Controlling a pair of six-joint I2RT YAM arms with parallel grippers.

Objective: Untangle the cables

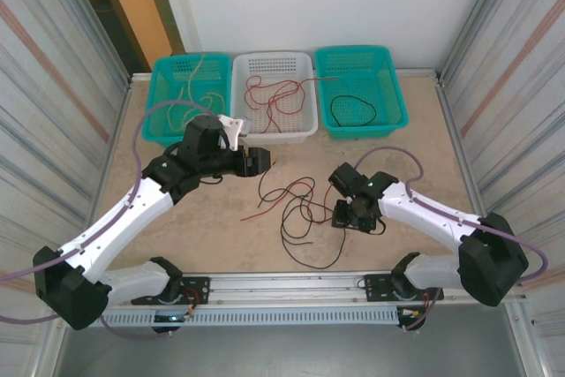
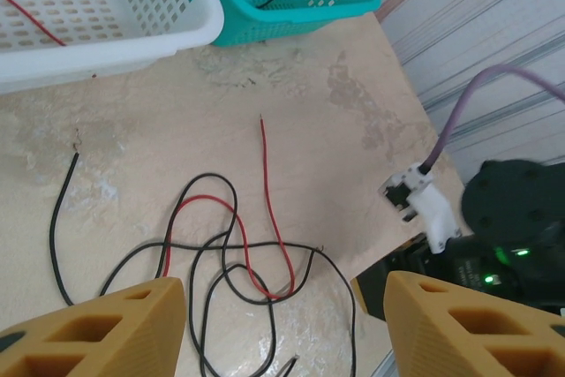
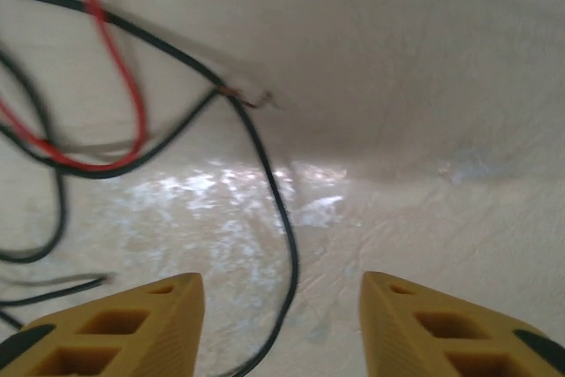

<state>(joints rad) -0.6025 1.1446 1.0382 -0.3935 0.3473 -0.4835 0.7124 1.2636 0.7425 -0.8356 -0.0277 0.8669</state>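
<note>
Top view: red and black cables (image 1: pixel 296 214) tangled on table (image 1: pixel 424 156) between left gripper (image 1: pixel 267 160) and right gripper (image 1: pixel 353 218); baskets (image 1: pixel 272 94) behind. Wrist views: both finger pairs apart, black strand (image 3: pixel 282 218) lying between the right pair.

A robotics lab test cell is indicated: the left arm (image 1: pixel 124 218) and the right arm (image 1: pixel 424 209) are bolted to a metal rail (image 1: pixel 291 282) at the near edge of the table (image 1: pixel 203 240), and the table is enclosed on both sides by ribbed panel walls (image 1: pixel 53 86). At the table's far edge, a white basket (image 1: pixel 278 136) is lined up between a teal basket (image 1: pixel 190 58) and a second teal basket (image 1: pixel 366 130).
</note>
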